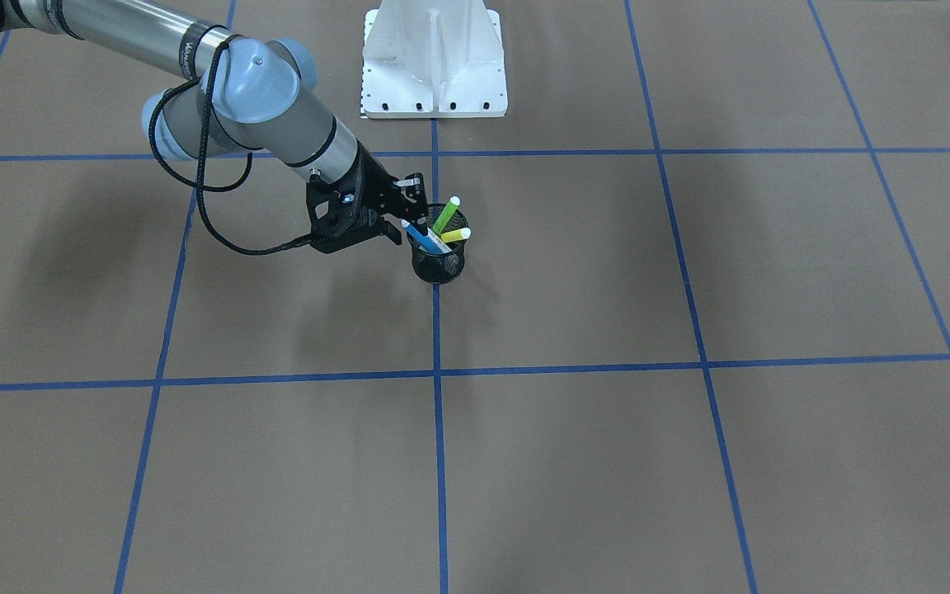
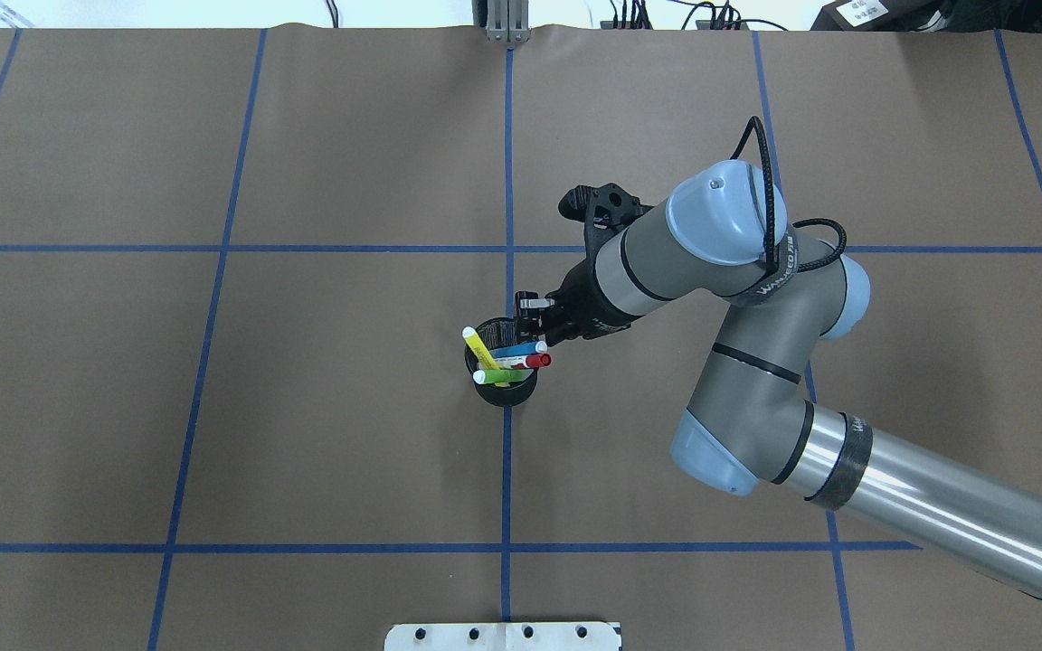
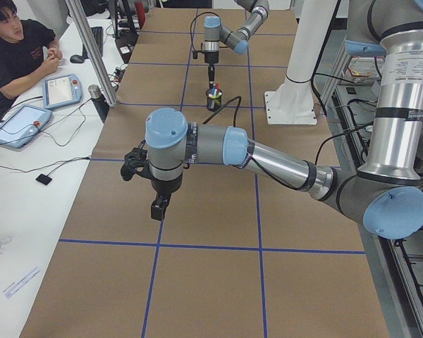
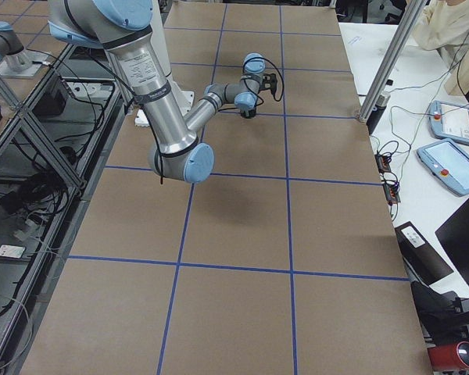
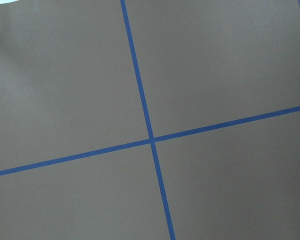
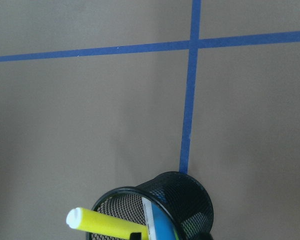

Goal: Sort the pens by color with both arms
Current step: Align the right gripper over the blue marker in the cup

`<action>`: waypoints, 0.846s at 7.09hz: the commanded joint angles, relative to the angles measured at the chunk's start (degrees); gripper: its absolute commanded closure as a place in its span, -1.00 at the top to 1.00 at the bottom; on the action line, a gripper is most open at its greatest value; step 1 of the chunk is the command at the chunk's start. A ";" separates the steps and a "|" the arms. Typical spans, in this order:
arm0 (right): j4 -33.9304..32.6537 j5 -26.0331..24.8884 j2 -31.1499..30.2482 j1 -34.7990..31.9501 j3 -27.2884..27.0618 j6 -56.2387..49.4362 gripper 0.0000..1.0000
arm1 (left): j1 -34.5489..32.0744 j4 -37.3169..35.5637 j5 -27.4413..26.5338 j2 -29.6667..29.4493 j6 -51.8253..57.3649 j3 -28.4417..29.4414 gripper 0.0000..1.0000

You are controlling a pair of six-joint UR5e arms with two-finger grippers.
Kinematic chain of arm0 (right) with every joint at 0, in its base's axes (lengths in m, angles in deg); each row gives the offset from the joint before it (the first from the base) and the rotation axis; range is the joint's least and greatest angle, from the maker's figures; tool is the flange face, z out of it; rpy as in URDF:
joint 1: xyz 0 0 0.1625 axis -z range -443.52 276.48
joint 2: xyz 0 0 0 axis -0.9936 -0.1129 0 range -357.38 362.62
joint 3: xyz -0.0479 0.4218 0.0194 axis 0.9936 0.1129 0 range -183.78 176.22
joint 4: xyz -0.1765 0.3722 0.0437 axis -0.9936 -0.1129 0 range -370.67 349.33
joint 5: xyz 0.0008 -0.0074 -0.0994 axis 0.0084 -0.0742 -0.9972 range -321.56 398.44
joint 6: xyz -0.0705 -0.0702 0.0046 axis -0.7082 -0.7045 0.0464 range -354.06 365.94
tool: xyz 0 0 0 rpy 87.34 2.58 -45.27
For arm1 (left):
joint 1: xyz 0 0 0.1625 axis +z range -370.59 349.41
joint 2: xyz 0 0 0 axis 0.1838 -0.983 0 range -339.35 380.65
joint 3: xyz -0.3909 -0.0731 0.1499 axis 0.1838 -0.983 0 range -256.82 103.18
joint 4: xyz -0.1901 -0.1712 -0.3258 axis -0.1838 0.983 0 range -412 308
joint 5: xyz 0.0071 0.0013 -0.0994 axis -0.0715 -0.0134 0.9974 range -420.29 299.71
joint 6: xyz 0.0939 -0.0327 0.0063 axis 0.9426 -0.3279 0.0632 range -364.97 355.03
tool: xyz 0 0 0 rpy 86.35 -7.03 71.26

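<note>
A black mesh cup (image 2: 505, 393) stands on the blue centre line and holds all the pens: yellow (image 2: 476, 342), blue (image 2: 521, 349), white-bodied with a red cap (image 2: 535, 362), and green (image 2: 503, 374). My right gripper (image 2: 535, 321) hovers at the cup's rim, over the blue pen's top end (image 1: 419, 235). In the right wrist view two dark tips stand either side of the blue pen (image 6: 160, 225), so the jaws look open. My left gripper (image 3: 157, 209) hangs over bare paper far from the cup; I cannot tell whether it is open or shut.
The table is brown paper with a blue tape grid (image 5: 151, 140). The white robot base (image 1: 434, 74) stands at the table's edge behind the cup. An operator (image 3: 14, 42) sits by the teach pendants (image 3: 60, 90) beside the table.
</note>
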 commanded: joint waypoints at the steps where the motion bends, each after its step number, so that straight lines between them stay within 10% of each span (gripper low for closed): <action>1: -0.03 -0.15 0.04 0.27 -0.03 0.25 -0.30 | 0.00 0.00 0.00 0.00 0.00 0.00 0.99; 6: -0.03 -0.15 0.04 0.44 0.14 0.16 -0.50 | 0.00 0.00 0.00 0.35 0.00 -0.18 0.99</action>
